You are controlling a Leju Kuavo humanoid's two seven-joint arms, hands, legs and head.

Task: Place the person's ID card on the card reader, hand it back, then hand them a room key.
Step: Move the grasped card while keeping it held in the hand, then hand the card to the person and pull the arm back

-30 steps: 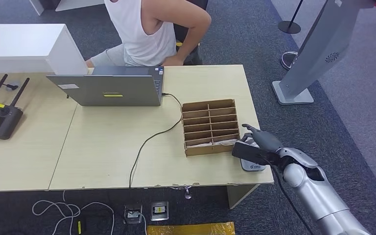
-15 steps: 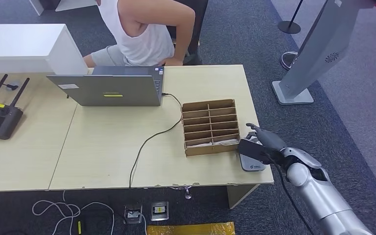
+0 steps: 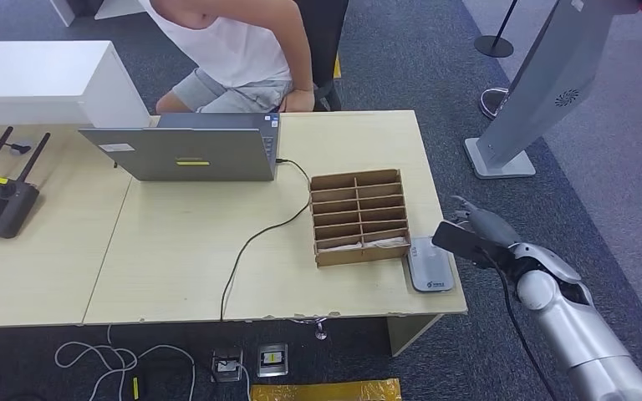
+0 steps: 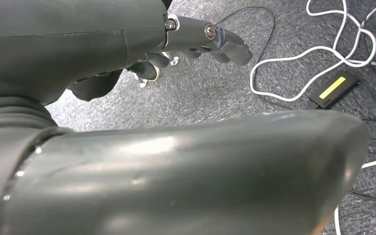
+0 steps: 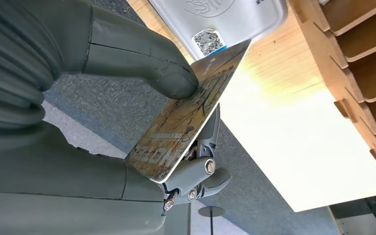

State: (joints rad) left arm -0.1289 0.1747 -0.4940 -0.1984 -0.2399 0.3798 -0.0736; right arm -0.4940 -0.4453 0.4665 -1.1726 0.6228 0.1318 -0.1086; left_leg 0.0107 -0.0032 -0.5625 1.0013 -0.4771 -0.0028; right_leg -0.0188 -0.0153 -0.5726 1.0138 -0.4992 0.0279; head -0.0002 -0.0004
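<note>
Pinching the brown patterned ID card (image 5: 186, 122) flat, the right hand (image 3: 481, 238) hovers beside the grey card reader (image 3: 430, 264), ready for returning it.

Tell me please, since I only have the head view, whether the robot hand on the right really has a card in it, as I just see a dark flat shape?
Observer: Yes. In the right wrist view the right robot hand pinches a card between its thumb and the fingers beneath; the card has a brownish printed face.
Operator: Thank you. Is it resting on the card reader?
Observer: No. The card's far corner hangs in front of the card reader near its QR sticker, with no contact visible.
Operator: And the left robot hand?
Observer: The left wrist view shows the left robot hand hanging over the carpet, fingers open and holding nothing, near white cables.
</note>
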